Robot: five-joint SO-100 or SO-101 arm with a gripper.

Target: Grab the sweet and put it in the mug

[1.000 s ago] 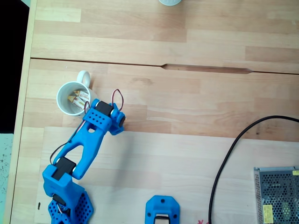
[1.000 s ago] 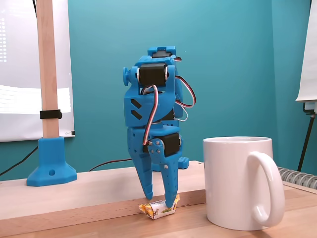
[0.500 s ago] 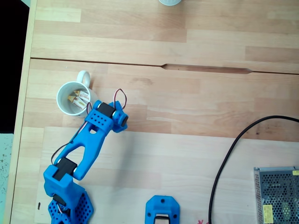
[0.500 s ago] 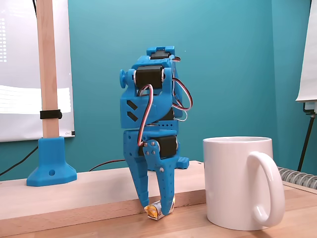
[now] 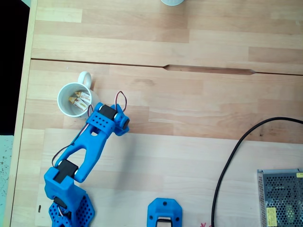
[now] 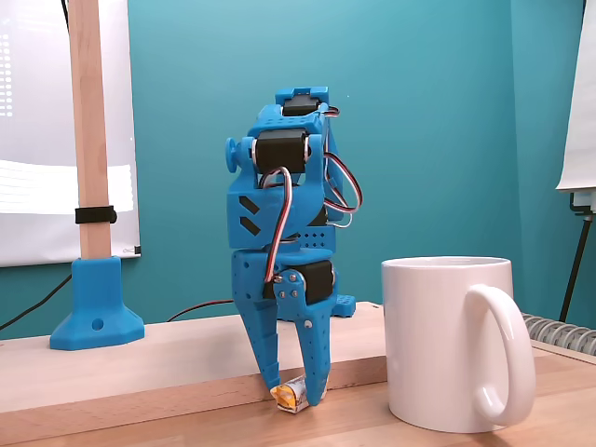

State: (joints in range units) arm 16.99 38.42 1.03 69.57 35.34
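Sweet: the sweet, white wrapper with a yellow-orange end, lies on the table at the base of a raised wooden step. It lies between the two finger tips, not yet pinched, and appears to touch the surface.
Sweet, overhead fixed view: hidden beneath the arm.
End effector: the end effector points straight down, jaws nearly closed, tips on either side of the sweet. Nothing is gripped yet.
End effector, overhead fixed view: the wrist block sits just beside the mug, at its lower right; the finger tips cannot be made out there.
Mug: the mug stands upright on the table to the right of the end effector in the side fixed view, handle toward the camera's right, near but not touching the fingers.
Mug, overhead fixed view: the mug shows its open rim; wrapped pieces of similar colouring already lie inside.
Arm: the blue arm reaches up from its base at the lower left of the overhead fixed view.
Surroundings: a black cable and a metal mesh box lie well apart at the right.
Task progress: grasp not yet made; the sweet is not yet lifted.
Remaining: close on the sweet, lift above rim height, carry sideways over the mug opening, release.
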